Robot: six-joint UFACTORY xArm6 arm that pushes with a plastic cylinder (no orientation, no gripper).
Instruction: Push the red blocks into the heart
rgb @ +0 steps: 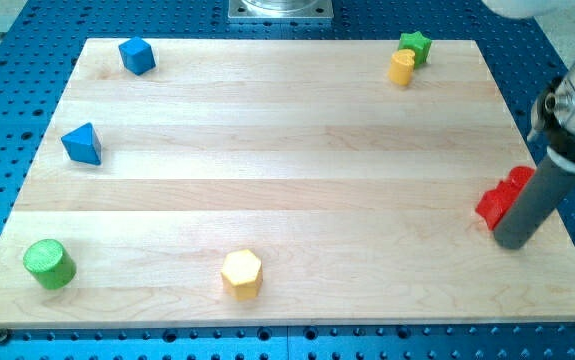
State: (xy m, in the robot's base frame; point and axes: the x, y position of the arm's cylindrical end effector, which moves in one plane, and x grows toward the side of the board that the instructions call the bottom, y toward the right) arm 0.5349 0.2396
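Wooden board (287,150) is lying on a blue perforated table (7,120). The arm carries no pincer, so there is nothing to read as apart or together; it is ending in a dark rod, coming down from the view's upper right.

My tip (512,243) is resting near the board's right edge, low on that side. It is sitting just beside the red blocks (500,197), at their lower right, and appears to be touching them. The rod is covering part of the red cluster, so I cannot tell how many red pieces there are or make out their shapes. A yellow heart shape can be made out at the top right.

Other blocks are sitting well apart from the tip:
- blue cube (137,55) at the view's top left
- blue triangle (82,144) at the left edge, below the cube
- green cylinder (48,264) at the bottom left
- yellow hexagon (241,273) at the bottom, left of centre
- green star (416,45) at the top right, with a yellow heart (401,67) touching it at its lower left
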